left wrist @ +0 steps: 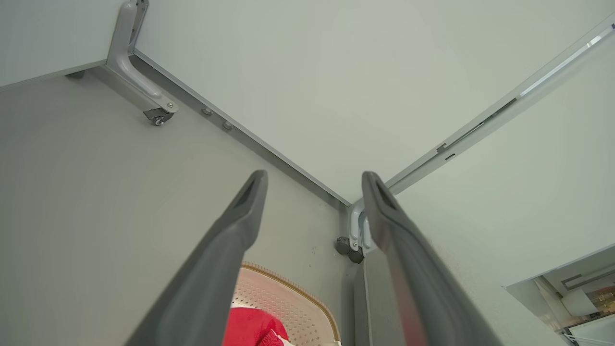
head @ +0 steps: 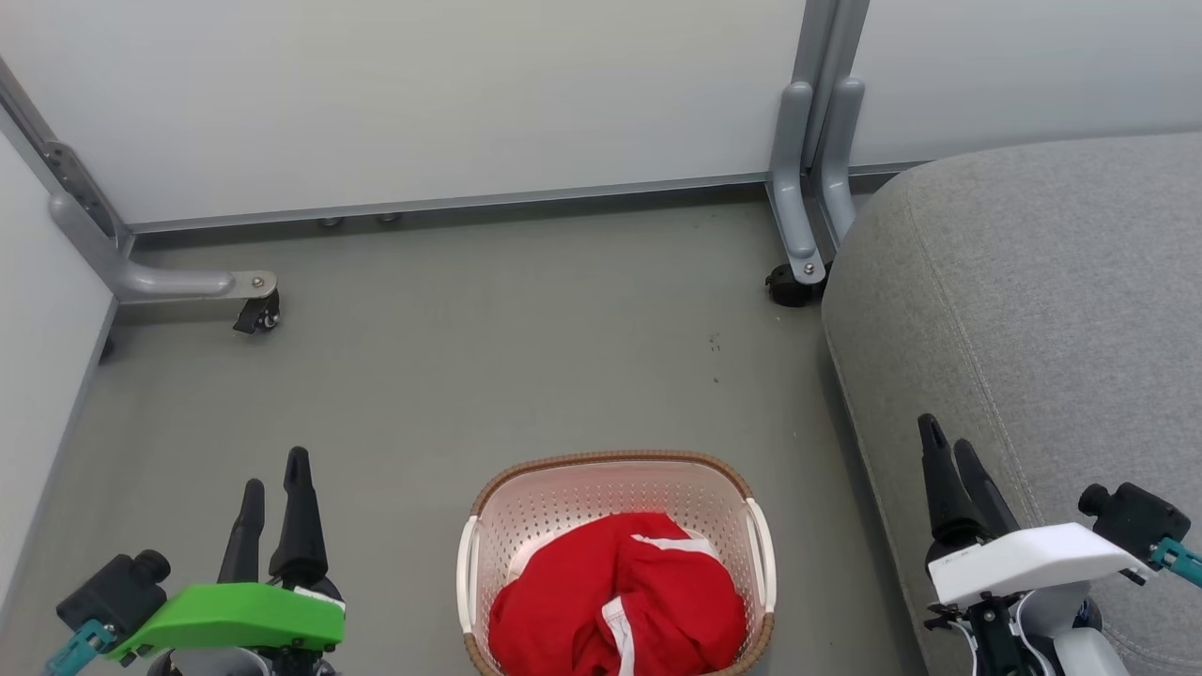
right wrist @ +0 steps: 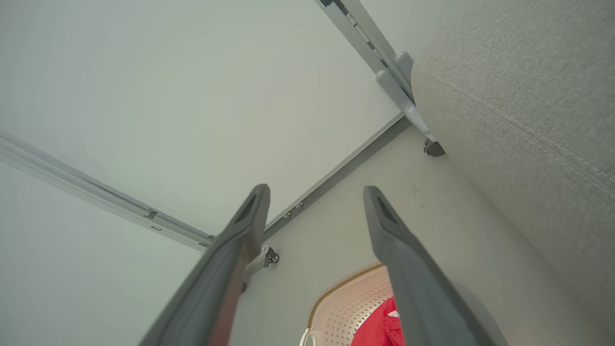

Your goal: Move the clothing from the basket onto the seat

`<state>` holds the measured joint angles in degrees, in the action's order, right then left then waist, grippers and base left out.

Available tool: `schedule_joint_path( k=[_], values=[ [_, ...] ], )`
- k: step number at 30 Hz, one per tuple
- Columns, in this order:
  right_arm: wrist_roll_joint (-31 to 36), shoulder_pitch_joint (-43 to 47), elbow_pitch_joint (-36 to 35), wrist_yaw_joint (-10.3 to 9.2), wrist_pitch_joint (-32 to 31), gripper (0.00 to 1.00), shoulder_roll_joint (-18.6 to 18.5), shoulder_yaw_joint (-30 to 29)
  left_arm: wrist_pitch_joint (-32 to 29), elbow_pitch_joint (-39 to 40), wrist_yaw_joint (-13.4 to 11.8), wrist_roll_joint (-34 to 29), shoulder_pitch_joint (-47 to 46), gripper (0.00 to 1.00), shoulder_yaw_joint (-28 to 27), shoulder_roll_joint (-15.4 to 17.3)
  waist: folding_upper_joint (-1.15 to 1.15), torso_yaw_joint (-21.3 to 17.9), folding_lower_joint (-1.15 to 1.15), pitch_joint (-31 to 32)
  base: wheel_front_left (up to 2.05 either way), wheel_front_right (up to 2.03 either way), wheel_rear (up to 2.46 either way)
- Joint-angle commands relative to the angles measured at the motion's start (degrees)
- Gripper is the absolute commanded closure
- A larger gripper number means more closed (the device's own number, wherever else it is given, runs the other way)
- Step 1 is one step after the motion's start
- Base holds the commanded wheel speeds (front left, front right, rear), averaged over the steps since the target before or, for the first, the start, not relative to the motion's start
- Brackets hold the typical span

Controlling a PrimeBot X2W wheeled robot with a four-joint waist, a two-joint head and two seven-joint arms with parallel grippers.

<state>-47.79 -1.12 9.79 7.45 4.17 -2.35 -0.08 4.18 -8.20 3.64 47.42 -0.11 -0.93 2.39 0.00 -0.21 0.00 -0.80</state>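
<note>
Nothing of the task looks done yet. The clothing point(head: 620, 601), a red garment with white trim, lies bunched in the basket point(head: 610, 458). The basket stands on the floor point(head: 488, 357) near the seat point(head: 1052, 310), and none of the cloth lies on the seat. So the whole job is left: reach in, take hold of the cloth, lift it over the rim and carry it right onto the cushion.

The left hand point(head: 276, 474) hangs over the floor to the left of the basket, fingers apart and holding nothing. The right hand point(head: 946, 437) sits over the seat's near edge, to the right of the basket. From the head its fingers stand almost in line, so the gap is hard to read there. Its own wrist view shows them spread wide and empty.

The head view gives the layout: nearly the full basket, the garment's folds, both hands, and the partition point(head: 423, 94) behind. The left wrist view catches a far corner of the basket with a sliver of red low between its fingers. It also shows a blurred glimpse past the partition's end at the lower right. The right wrist view brings the seat's weave and stitched seam up close. It also shows the basket's rim with part of a white handle.
</note>
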Motion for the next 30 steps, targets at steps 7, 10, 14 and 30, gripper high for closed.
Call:
schedule_joint_path(
  k=[7, 10, 14, 30],
  values=[
    [6.7, 0.3, -1.9, 0.03, 1.7, 0.00, -0.3, 1.1, 1.7, 1.7, -0.9, -7.2, 0.6, 0.00, 1.2, 0.4, 0.00, 0.0, 0.00, -0.1, 0.00, 0.00, 0.00],
    [8.9, 0.4, -2.3, 0.03, 2.3, 0.00, -0.4, 1.4, 2.2, 2.2, -1.2, -9.6, 0.7, 0.00, 1.6, 0.4, 0.00, 0.0, 0.00, -0.2, 0.00, 0.00, 0.00],
    [11.7, 0.5, -2.9, 0.03, 2.9, 0.00, -0.4, 1.7, 2.9, 2.7, -1.6, -12.7, 0.8, 0.00, 2.0, 0.4, 0.00, 0.0, 0.00, -0.3, 0.00, 0.00, 0.00],
    [21.5, 1.4, -4.3, 0.03, 5.3, 0.00, -0.5, 3.2, 5.3, 3.6, -1.6, -22.8, 1.7, 0.00, 4.1, 0.9, 0.00, -0.1, 0.00, -0.4, 0.00, 0.00, 0.00]
  ],
)
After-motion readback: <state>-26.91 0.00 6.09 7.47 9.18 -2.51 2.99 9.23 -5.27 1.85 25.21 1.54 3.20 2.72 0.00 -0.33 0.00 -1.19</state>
